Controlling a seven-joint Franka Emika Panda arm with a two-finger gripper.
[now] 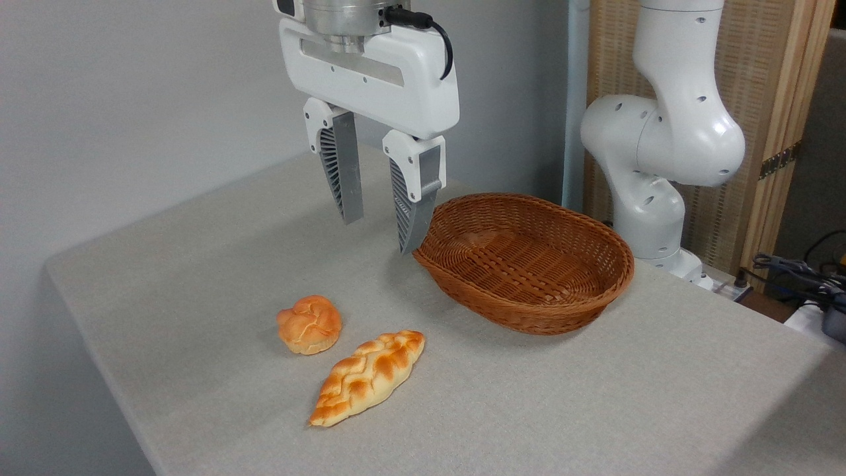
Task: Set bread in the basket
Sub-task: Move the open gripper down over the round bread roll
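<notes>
The bread (309,324), a small round knotted orange-golden bun, rests on the grey table left of centre. The oval brown wicker basket (598,291) sits to its upper right, with nothing inside it. My gripper (381,235) hangs above the table between the two, just left of the basket's near rim and well above and behind the bun. Its two grey ribbed fingers (344,175) are spread apart and hold nothing.
A longer braided loaf (368,375) with pointed ends lies just right of the bun, almost touching it. The arm's white base (651,165) stands behind the basket at the right. The table edge (99,337) runs along the left, and cables (800,274) lie at far right.
</notes>
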